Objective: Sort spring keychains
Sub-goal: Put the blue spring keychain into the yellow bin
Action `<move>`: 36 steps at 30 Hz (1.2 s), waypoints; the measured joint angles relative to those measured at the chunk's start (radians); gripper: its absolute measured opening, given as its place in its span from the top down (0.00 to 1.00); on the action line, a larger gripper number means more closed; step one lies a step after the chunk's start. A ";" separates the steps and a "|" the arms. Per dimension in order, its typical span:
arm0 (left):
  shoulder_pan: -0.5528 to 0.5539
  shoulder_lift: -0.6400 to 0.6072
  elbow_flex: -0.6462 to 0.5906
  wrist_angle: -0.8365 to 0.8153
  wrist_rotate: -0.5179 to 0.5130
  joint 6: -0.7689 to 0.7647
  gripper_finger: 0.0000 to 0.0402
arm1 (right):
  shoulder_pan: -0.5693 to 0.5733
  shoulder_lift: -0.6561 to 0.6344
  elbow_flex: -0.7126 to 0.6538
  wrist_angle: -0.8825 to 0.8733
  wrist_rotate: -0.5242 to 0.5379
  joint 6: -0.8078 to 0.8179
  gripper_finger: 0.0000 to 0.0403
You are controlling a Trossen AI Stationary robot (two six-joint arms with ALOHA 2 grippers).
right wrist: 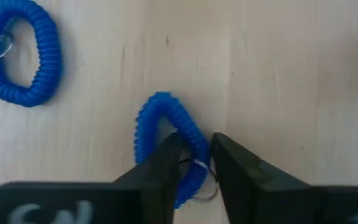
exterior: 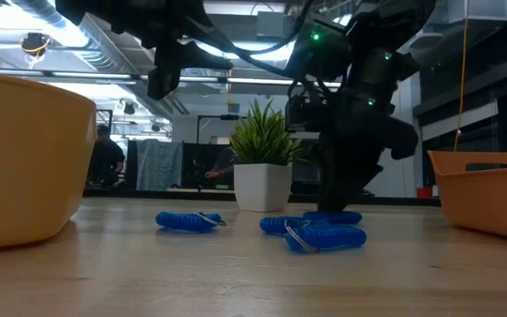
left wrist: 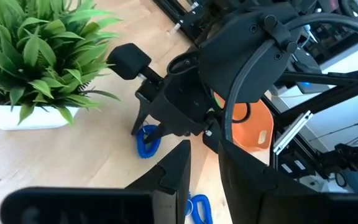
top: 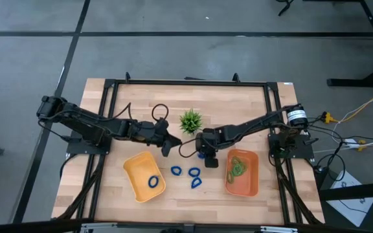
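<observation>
Five blue spring keychains [top: 176, 171] show: one in your yellow tray [top: 136, 166]; right gripper [right wrist: 194, 163] pinches another [right wrist: 166, 134]; left gripper [top: 168, 145] state cannot be told; no writing legible.

tabletop [top: 186, 200]: I see pale wood planks, matt, fine grain
blue keychain [right wrist: 166, 134]: ribbed plastic coil, slight sheen, thin metal ring
right tool [right wrist: 194, 165]: matt black fingers
trays [top: 144, 176]: smooth plastic
</observation>
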 joint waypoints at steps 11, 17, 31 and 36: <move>0.000 0.000 0.000 -0.005 0.000 0.000 0.80 | 0.000 -0.011 -0.003 0.000 -0.001 0.002 0.93; 0.000 0.000 0.000 -0.018 0.000 0.016 0.80 | 0.015 -0.058 -0.008 -0.019 -0.004 -0.001 0.94; -0.010 0.096 0.000 -0.009 0.000 -0.151 0.62 | 0.040 -0.144 -0.007 0.016 0.162 -0.072 0.96; 0.001 0.188 -0.002 -0.002 0.001 -0.281 0.52 | 0.040 -0.167 -0.006 0.072 0.168 -0.116 0.97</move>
